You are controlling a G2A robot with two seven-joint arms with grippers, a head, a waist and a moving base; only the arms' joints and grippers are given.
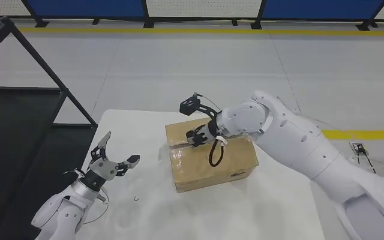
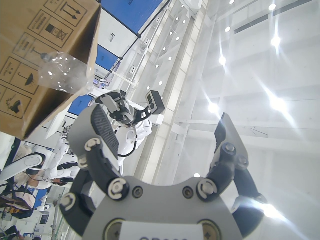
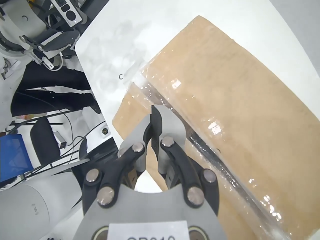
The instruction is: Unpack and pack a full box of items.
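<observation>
On table (image 1: 264,210), sealed box (image 1: 235,163), contents hidden, right pincer (image 3: 154,113) closed atop seam (image 3: 207,148)

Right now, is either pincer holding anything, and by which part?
The left pincer is open, holding nothing. The right pincer is shut at the clear tape along the top of the box; whether it pinches the tape cannot be told.

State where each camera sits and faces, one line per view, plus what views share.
Top view: above the arms, looking down on table and box; left gripper and right gripper show.
Left wrist view: on the left wrist, tilted up toward the ceiling past the box; own gripper open.
Right wrist view: on the right wrist, looking down at the box's taped seam; own gripper shut.
Shared: all show the box.
</observation>
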